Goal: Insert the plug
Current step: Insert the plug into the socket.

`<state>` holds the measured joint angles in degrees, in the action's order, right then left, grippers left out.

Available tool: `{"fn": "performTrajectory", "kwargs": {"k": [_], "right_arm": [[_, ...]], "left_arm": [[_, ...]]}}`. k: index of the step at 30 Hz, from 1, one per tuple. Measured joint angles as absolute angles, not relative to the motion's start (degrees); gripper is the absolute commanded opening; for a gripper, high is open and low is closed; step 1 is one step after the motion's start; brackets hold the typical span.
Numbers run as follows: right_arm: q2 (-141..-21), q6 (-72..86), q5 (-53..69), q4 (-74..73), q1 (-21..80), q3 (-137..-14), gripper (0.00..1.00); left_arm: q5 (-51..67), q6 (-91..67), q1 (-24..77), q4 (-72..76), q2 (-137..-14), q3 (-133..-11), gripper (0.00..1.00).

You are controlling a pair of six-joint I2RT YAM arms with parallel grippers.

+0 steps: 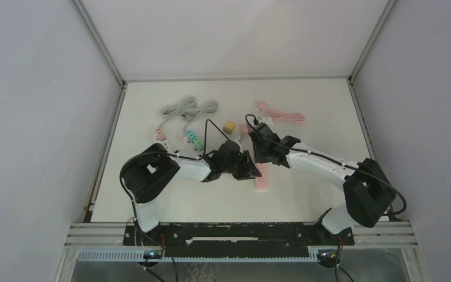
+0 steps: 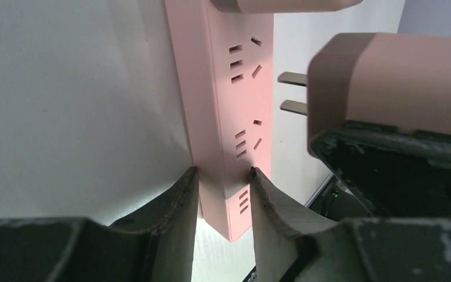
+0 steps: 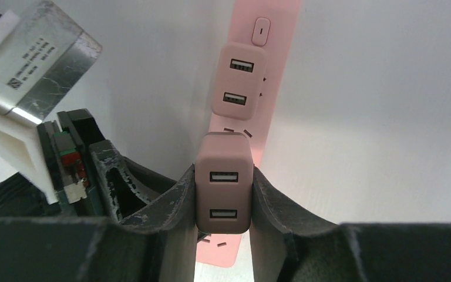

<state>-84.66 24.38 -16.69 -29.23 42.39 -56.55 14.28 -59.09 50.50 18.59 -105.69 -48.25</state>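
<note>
right pincer (image 3: 223, 176) gripping plug (image 3: 223, 155), adapter (image 3: 239, 82) on strip (image 3: 282, 59)

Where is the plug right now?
Right wrist view, centre: the plug sits in the right gripper, over the pink power strip, beside the adapter already plugged in.

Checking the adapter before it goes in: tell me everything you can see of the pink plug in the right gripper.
The pink plug is a rounded block of matte dusty-pink plastic. Its back face carries two USB ports, one above the other; two flat metal prongs stick out opposite. The right gripper clamps its two sides. It hangs over the pink power strip, prongs facing the sockets but not yet in them, touching only the fingers.
</note>
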Motion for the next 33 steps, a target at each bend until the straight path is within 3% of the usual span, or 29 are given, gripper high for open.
{"fn": "performTrajectory", "kwargs": {"k": [12, 33], "right_arm": [[-88.2, 24.4, -17.5, -27.6, 42.3, -56.6, 0.00], [-89.6, 27.3, -19.4, -26.6, 42.2, -56.3, 0.00]], "left_arm": [[15.3, -61.7, 50.2, 19.8, -106.2, -47.9, 0.31], [15.7, -63.0, 50.1, 22.2, -106.6, -47.2, 0.29]]}}
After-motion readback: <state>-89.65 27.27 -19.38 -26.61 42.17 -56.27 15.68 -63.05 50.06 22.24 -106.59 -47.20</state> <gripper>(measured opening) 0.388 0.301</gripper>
